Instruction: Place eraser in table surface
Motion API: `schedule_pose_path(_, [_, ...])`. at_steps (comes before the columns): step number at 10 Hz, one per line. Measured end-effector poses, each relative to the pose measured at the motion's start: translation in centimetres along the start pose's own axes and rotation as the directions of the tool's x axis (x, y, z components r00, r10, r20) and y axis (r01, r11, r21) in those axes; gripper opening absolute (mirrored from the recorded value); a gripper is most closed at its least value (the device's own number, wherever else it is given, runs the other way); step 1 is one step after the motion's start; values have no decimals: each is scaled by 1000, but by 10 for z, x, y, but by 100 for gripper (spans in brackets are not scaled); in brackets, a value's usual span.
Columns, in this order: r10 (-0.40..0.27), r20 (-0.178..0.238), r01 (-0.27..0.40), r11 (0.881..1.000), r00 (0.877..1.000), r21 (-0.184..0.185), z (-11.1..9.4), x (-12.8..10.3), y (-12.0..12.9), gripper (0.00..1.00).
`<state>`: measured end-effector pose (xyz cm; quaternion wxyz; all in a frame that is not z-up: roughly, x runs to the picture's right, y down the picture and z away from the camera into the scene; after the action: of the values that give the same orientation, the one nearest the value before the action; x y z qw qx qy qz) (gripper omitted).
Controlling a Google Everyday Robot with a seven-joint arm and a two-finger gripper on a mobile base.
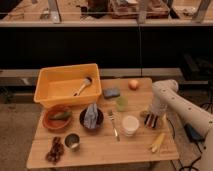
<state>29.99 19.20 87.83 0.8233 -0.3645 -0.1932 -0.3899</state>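
Observation:
My gripper (153,118) hangs low over the right side of the table surface (100,152), pointing down from the white arm that reaches in from the right. Its dark fingers stand open. They show dark and reddish stripes; I cannot make out the small eraser. Whether the fingers still touch it I cannot tell. The gripper is just right of a white cup (130,124).
A yellow tub (45,85) holding a brush stands at the back left. A blue-grey pad (111,92), an orange fruit (133,84) and a green cup (121,103) lie mid-table. Two bowls, a fork (114,125), a can (73,141) and a banana-like item (157,142) sit nearer the front.

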Motion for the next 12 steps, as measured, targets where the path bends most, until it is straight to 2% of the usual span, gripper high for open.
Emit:
schedule_pose_path(4, [0, 1, 0, 1000, 1000, -1, -1, 0, 0, 78])
schedule_pose_path(6, [0, 1, 0, 1000, 1000, -1, -1, 0, 1, 62])
schedule_pose_path(7, [0, 1, 0, 1000, 1000, 0, -1, 0, 0, 53])
schedule_pose_path(8, [0, 1, 0, 1000, 1000, 2, -3, 0, 0, 38])
schedule_pose_path(12, [3, 2, -3, 1000, 1000, -1, -10, 0, 2, 3])
